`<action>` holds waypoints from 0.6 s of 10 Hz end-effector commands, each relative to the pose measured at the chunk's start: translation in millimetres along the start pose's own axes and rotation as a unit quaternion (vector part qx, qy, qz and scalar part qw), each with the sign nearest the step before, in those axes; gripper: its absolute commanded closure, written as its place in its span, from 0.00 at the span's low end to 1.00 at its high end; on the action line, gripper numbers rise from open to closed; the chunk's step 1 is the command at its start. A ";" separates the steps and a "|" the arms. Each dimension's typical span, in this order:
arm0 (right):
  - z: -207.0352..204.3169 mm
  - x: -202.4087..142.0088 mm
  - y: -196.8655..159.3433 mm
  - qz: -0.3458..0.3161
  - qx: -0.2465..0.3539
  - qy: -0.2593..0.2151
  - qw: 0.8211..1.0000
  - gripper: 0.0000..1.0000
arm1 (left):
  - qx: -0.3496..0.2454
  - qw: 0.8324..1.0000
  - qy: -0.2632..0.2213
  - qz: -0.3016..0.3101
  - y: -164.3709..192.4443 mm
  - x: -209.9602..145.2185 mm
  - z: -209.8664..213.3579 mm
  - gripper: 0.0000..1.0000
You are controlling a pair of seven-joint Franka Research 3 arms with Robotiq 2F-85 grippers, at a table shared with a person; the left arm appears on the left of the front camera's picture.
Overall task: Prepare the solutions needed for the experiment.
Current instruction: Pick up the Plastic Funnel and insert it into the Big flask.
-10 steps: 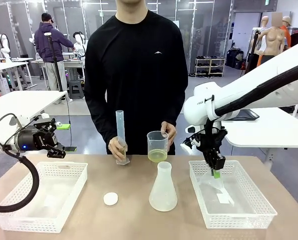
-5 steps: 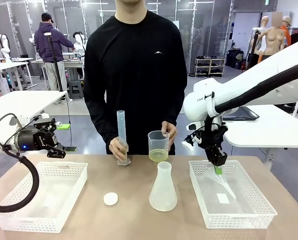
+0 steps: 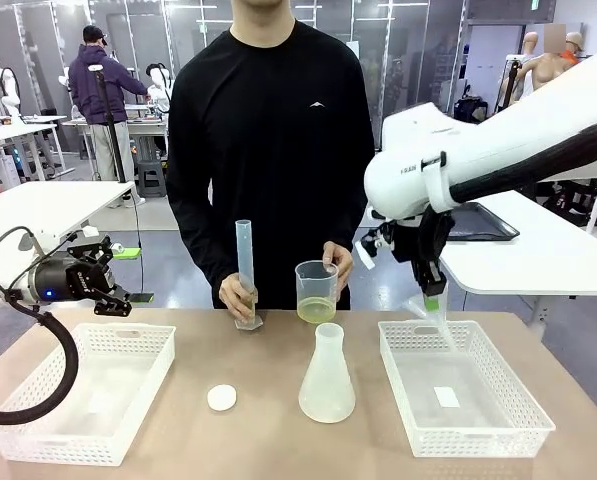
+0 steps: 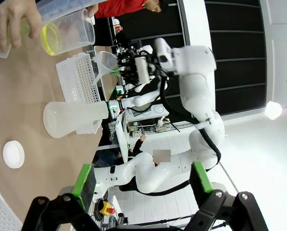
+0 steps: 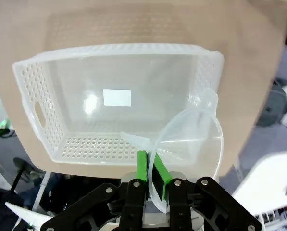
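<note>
So we're at the "get the glassware in place" stage, I reckon. The right gripper [image 5: 150,168] is clamped on the rim of a clear plastic funnel [image 5: 191,139] and holds it up in the air above the right basket [image 3: 498,425], clear of the mesh walls.

The solution [image 3: 316,312] is a shallow yellow-green layer at the bottom of the beaker [image 3: 316,290], which the person holds at the far edge of the surface [image 3: 258,440]. Their other hand steadies a tall measuring cylinder [image 3: 243,270] just beside it. None of the liquid looks to be in the flask [image 3: 327,375], which stands upright mid-surface, near the white stopper [image 3: 221,398].

The left gripper [image 4: 141,173] hangs over the left basket [image 3: 38,420] with its fingers spread wide and nothing between them.

My guess for the next move: swing the funnel across to the flask and drop its spout into the neck. That neck is narrow and the funnel is pinched by one edge, so it hangs tilted. It'll need levelling and a slow descent, or it'll knock the flask over. Pouring comes after that.
</note>
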State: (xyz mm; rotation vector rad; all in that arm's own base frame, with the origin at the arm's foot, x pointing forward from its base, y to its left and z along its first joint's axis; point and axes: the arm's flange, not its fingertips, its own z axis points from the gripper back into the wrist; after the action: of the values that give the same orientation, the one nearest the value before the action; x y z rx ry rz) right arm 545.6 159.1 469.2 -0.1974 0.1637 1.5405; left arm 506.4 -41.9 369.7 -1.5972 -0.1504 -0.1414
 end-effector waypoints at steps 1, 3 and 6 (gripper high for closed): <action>18.2 -5.8 38.1 -0.034 -0.072 0.024 0.997 1.00 | 0.002 1.000 0.002 -0.003 -2.9 -0.1 -0.3 0.00; 55.6 -10.9 76.2 -0.062 -0.166 0.025 0.984 1.00 | 0.002 1.000 0.002 -0.003 -2.9 -0.1 -0.3 0.00; 80.9 -16.9 129.2 -0.085 -0.273 0.003 0.958 1.00 | 0.002 1.000 0.002 -0.003 -2.9 -0.1 -0.3 0.00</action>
State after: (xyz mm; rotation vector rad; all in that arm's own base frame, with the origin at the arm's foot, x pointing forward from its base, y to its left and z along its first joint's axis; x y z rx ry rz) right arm 433.4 168.4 565.2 -0.5759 -0.2112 1.4319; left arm 506.4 -41.9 369.9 -1.5967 -0.1508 -0.1418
